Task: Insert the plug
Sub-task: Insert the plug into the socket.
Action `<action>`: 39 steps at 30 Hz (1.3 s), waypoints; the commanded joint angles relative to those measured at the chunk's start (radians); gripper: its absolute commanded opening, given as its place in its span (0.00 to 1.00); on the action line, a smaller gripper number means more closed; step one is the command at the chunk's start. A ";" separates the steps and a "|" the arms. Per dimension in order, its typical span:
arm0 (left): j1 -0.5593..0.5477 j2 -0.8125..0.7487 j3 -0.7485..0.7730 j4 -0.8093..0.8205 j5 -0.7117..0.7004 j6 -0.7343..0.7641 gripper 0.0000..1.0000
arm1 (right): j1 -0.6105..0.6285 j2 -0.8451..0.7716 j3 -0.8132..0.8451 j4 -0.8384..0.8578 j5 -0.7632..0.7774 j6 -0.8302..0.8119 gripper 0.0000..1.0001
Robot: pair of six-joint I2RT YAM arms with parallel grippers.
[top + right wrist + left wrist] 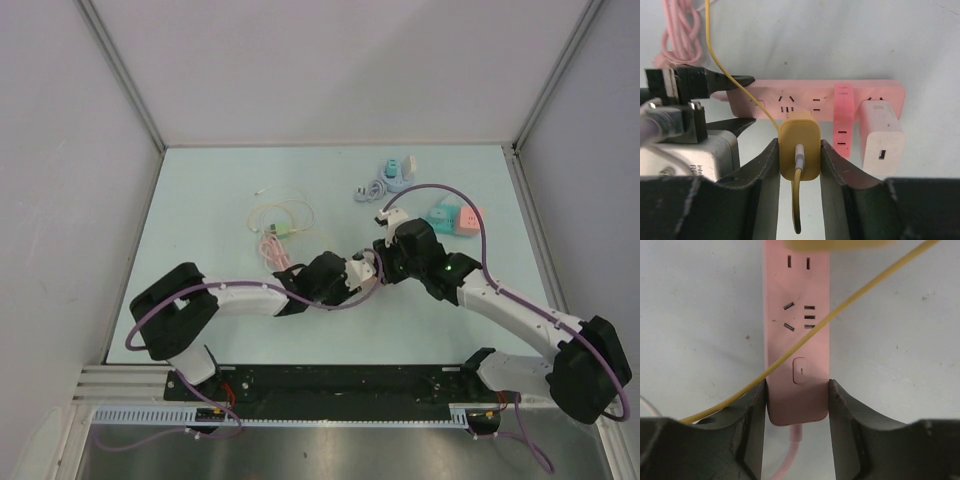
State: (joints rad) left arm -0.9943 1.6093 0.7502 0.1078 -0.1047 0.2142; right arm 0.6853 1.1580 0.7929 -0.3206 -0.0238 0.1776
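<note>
Right wrist view: small yellow plastic charger plug point(799, 135) w/ yellow cable point(796, 200) is clamped between the right claw point(799, 146) fingers, facing the long pink plastic power strip point(805, 92) just beyond the tips; seated or not, can't tell. Prob. light, rigid, smooth-sided, so grip the flat sides; cable is soft. Strip's switch end is pinched by the left claw point(797, 388). Count: 1 plug, 1 strip, 2 claws. Right of the right claw, on the strip: 1 pink adapter point(842, 117) + 1 white charger point(880, 137).

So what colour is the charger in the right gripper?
The charger is yellow, clearest in the right wrist view.
</note>
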 commanded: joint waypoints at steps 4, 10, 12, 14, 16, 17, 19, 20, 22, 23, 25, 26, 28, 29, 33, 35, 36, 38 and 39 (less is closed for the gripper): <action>0.063 0.080 0.143 -0.126 0.256 -0.111 0.24 | 0.005 0.083 0.055 0.074 0.108 -0.084 0.00; 0.082 0.129 0.190 -0.191 0.284 -0.157 0.24 | 0.014 0.147 0.055 0.117 0.144 -0.112 0.00; 0.086 0.138 0.195 -0.195 0.287 -0.168 0.24 | 0.017 0.169 0.057 0.144 0.136 -0.116 0.00; 0.097 0.139 0.195 -0.198 0.303 -0.180 0.24 | 0.019 0.189 0.055 0.158 0.128 -0.119 0.00; 0.115 0.138 0.192 -0.200 0.312 -0.197 0.24 | 0.020 0.212 0.055 0.172 0.105 -0.118 0.00; 0.121 0.135 0.189 -0.198 0.318 -0.202 0.24 | 0.019 0.219 0.057 0.173 0.096 -0.116 0.00; 0.131 0.136 0.186 -0.197 0.321 -0.208 0.24 | 0.017 0.241 0.057 0.178 0.071 -0.116 0.00; 0.138 0.135 0.183 -0.195 0.326 -0.208 0.24 | 0.017 0.249 0.057 0.179 0.065 -0.118 0.00; 0.140 0.139 0.179 -0.194 0.326 -0.208 0.24 | 0.017 0.267 0.060 0.175 0.045 -0.119 0.00; 0.143 0.139 0.176 -0.194 0.326 -0.208 0.24 | 0.017 0.272 0.065 0.167 0.042 -0.122 0.00; 0.149 0.138 0.169 -0.188 0.327 -0.208 0.25 | 0.017 0.293 0.078 0.141 0.038 -0.124 0.00; 0.157 0.135 0.169 -0.189 0.327 -0.228 0.25 | 0.019 0.301 0.084 0.132 0.036 -0.127 0.00; 0.166 0.133 0.166 -0.183 0.329 -0.239 0.25 | 0.017 0.313 0.098 0.100 0.035 -0.132 0.00; 0.175 0.133 0.161 -0.180 0.332 -0.245 0.27 | 0.017 0.322 0.101 0.092 0.036 -0.130 0.00; 0.189 0.130 0.149 -0.171 0.339 -0.243 0.28 | 0.011 0.339 0.111 0.051 -0.001 -0.124 0.00; 0.189 0.124 0.143 -0.168 0.338 -0.236 0.28 | 0.005 0.348 0.112 0.037 -0.011 -0.106 0.00; 0.189 0.121 0.140 -0.162 0.338 -0.237 0.28 | -0.009 0.351 0.112 0.035 -0.022 -0.096 0.00; 0.189 0.112 0.129 -0.157 0.335 -0.237 0.31 | -0.023 0.342 0.112 0.034 -0.047 -0.083 0.00; 0.190 0.109 0.126 -0.154 0.335 -0.237 0.32 | -0.027 0.327 0.112 0.035 -0.053 -0.086 0.00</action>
State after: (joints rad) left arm -0.8028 1.7206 0.9028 -0.0502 0.2699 -0.0380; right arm 0.6518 1.4681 0.9066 -0.1978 0.0471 0.1017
